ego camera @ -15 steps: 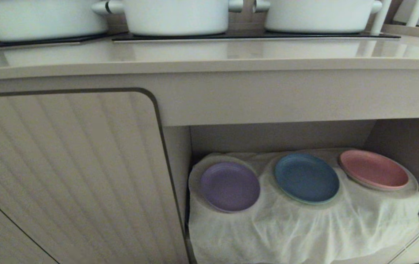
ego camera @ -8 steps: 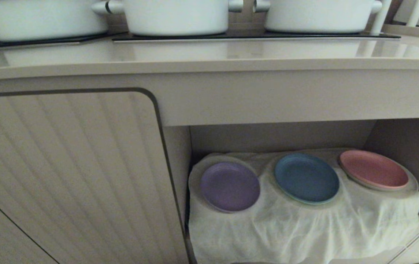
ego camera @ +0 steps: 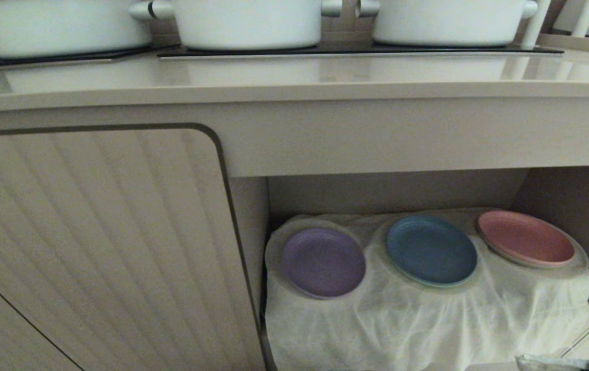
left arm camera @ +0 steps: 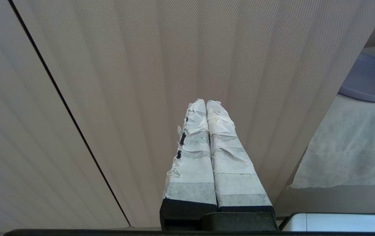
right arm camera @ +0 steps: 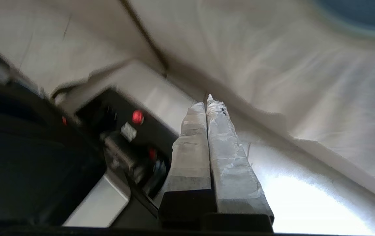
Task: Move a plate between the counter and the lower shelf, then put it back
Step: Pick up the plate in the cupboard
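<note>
While resting on the leftmost hump of the cloth [ego camera: 418, 319] in the lower shelf [ego camera: 392, 193]: lavender plate [ego camera: 324, 262], flat, untouched. Just beside it, toward the right: blue plate [ego camera: 431, 250], then pink plate [ego camera: 525, 238], each on its own hump, apart from one another. Above, on the counter [ego camera: 274, 77]: three white pots [ego camera: 245, 20] on black panels [ego camera: 356, 50]. Left of the recess: ribbed cabinet door [ego camera: 93, 242].

Right gripper [right arm camera: 208, 101]: taped fingers [right arm camera: 230, 164] pressed together, nothing held, low at the front right corner of the recess, near the hanging cloth edge, well apart from the lavender plate; only a sliver visible at the lower right edge of the head view.

Left gripper [left arm camera: 206, 104]: fingers pressed together, empty, parked facing the ribbed door, with the cloth and a plate rim off to one side.
</note>
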